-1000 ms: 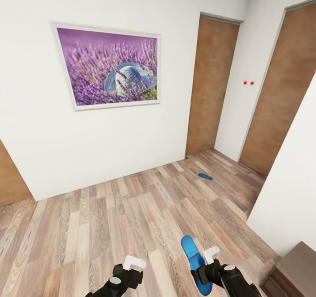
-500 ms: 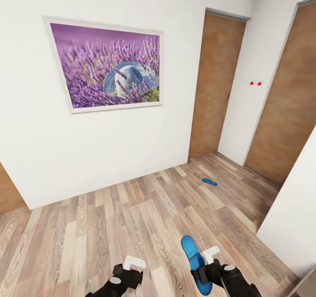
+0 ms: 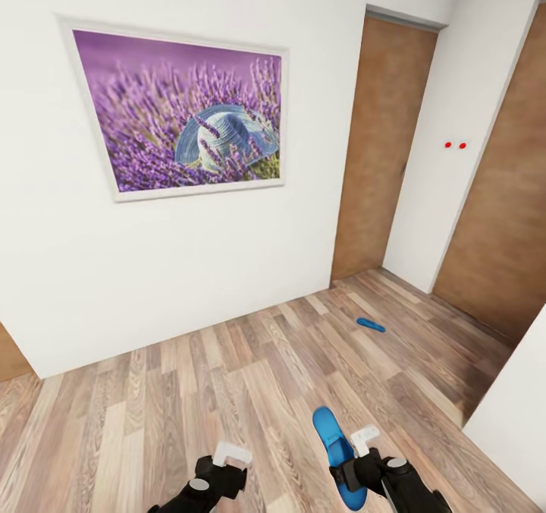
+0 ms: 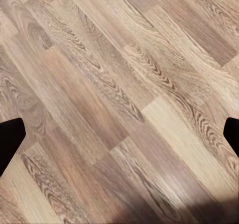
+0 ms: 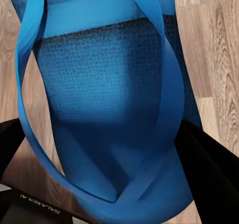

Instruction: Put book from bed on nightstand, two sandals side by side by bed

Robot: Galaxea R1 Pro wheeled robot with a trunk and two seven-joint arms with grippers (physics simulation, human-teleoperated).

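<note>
The view has swung so the lavender picture [image 3: 180, 114] looms larger, while the right gripper [image 3: 356, 464] keeps its fingers pinched on one blue sandal [image 3: 337, 452], the other sandal [image 3: 371, 324] lies on the wood floor [image 3: 152, 407] near the doors, and the left gripper [image 3: 220, 471] hangs spread apart, holding nothing.

From up at head height the camera looks down across the wood floor [image 3: 189, 391] toward a white wall [image 3: 189, 270]. Each wrist camera stares close at those same floorboards, the right's crowded by a blue sandal [image 5: 109, 84]
</note>
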